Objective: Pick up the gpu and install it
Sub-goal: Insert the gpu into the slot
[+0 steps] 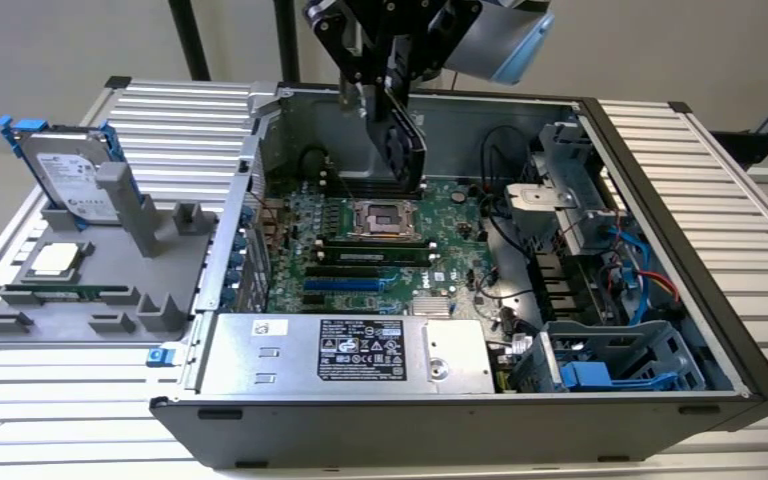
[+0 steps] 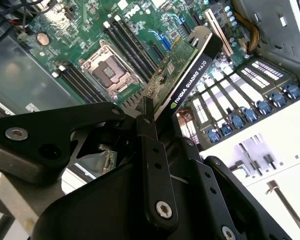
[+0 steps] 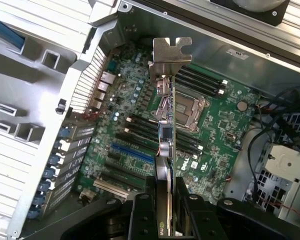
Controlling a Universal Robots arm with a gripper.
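Note:
My gripper is shut on the gpu, which hangs edge-down above the back of the open computer case. It is over the green motherboard, near the processor socket and clear of the board. In the second wrist view the gpu shows its black cooler face and green board, held between black fingers. In the first wrist view the gpu is edge-on with its silver bracket at the far end. The expansion slots lie on the board beside it.
A grey fixture on the exterior view's left holds a silver hard drive with blue frame, a processor chip and a memory stick. The power supply fills the case's near side. Cables and a drive cage crowd its right.

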